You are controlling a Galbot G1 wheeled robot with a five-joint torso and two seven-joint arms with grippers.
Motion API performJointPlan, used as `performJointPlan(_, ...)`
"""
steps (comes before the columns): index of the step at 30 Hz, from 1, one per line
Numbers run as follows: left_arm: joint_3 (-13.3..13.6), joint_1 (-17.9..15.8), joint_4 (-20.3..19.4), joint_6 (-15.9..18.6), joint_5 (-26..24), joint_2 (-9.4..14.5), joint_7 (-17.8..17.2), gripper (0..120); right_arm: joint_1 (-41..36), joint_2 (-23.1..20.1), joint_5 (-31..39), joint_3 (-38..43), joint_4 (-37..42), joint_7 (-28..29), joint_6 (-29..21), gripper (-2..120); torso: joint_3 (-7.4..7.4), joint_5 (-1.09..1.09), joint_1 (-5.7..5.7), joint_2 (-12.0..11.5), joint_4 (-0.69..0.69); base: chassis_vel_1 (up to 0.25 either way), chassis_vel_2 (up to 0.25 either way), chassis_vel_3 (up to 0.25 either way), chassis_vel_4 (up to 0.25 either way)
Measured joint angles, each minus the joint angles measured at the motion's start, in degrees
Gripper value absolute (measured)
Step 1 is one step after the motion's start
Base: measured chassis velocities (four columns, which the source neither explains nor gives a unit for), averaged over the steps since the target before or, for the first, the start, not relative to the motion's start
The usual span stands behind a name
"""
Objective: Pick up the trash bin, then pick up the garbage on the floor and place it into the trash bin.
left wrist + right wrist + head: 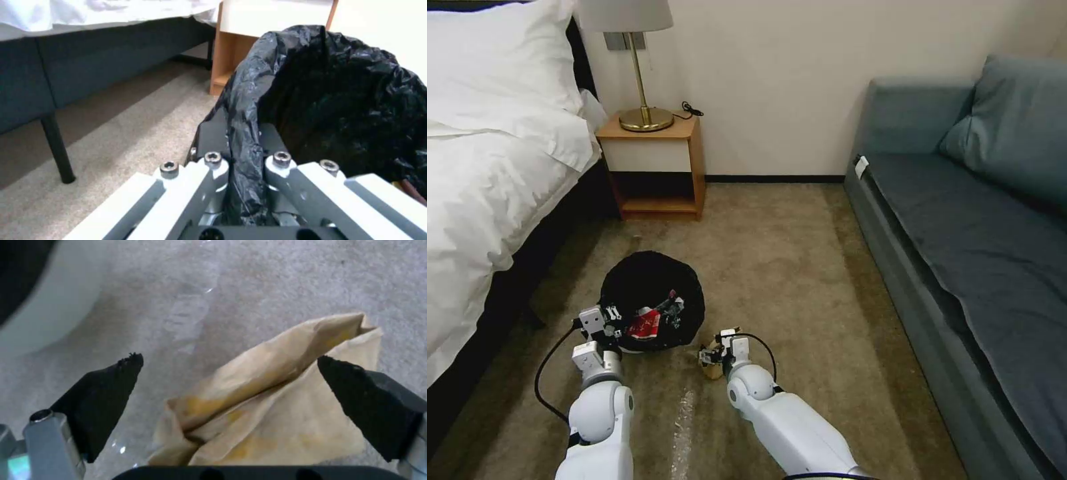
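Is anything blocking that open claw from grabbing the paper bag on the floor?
Nothing visible. The right gripper is open with the tan paper bag lying on the carpet between its fingers. The left gripper holds the trash bin by its rim close beside it.

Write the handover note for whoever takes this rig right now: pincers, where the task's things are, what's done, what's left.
Left pincer: shut on the bagged rim of the trash bin, which sits near the bed.
Right pincer: open, low over the carpet, fingers either side of the tan paper bag, not yet closed on it.
Done: bin gripped; the red snack packet and a dark wrapper beside it lie inside.
Left: close on the paper bag and drop it in the bin. A clear plastic wrapper lies on the carpet between the two arms, still to collect.
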Motion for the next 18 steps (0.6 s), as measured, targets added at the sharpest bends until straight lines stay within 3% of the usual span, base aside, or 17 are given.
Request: performJointPlan(18, -0.28, 1.08, -1.25, -0.44, 0.87, 0.0, -0.05, 4, 0.99, 0.08, -3.82, 3.38, -9.37, -3.71, 4.66, 99, 0.0, 0.0, 0.0, 0.0, -0.01, 0.0, 0.0, 0.0, 0.0)
